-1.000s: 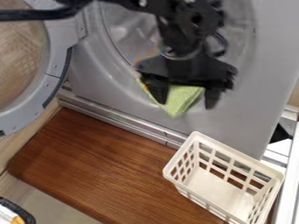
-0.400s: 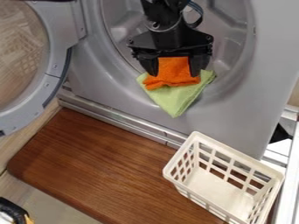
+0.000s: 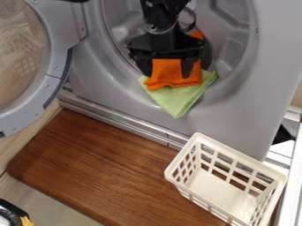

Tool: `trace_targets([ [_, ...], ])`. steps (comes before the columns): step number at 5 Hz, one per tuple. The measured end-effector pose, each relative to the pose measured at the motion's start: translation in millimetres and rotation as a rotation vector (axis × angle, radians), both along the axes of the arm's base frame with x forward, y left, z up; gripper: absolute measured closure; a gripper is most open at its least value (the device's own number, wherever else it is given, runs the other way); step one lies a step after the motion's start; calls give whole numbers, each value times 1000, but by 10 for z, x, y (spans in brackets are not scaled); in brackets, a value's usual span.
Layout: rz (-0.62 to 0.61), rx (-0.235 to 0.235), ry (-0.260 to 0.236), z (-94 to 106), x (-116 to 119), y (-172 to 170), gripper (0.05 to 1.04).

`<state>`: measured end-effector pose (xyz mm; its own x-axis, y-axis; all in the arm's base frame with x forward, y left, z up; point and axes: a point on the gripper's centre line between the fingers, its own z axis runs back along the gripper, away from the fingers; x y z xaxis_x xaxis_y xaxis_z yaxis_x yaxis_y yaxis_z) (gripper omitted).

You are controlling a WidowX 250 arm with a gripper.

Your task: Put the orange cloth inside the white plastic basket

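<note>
The black gripper (image 3: 166, 70) hangs in the mouth of the grey drum machine, its fingers apart and pointing down. Bunched orange cloth (image 3: 167, 74) shows between and below the fingers, and another bit of orange appears behind the gripper's right side. Part of the cloth is hidden by the gripper. Under the orange cloth, a light green cloth (image 3: 180, 99) drapes over the drum's lower lip. At the lower right, the white plastic basket (image 3: 203, 205) stands upright, with no cloth in it.
The round door (image 3: 56, 88) hangs open at the left. A brown wooden board (image 3: 100, 167) lies below the machine, left of the basket. Metal rails (image 3: 135, 127) run along the machine's lower edge. A black and yellow object (image 3: 15, 214) is at the lower left corner.
From the blurred position a second ago, the gripper has shifted left and up to the orange cloth. Since the later frame it has moved slightly left, its fingers still apart.
</note>
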<state>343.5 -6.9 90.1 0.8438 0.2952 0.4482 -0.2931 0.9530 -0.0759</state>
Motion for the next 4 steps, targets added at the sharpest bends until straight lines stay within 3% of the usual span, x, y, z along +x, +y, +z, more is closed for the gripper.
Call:
trace_targets([
  [2,5,-29,0,-245,155,90,83],
  [3,-16,-48,-5,-332,276,56,133],
  [4,-13,-47,-13,-317,303,49,418],
])
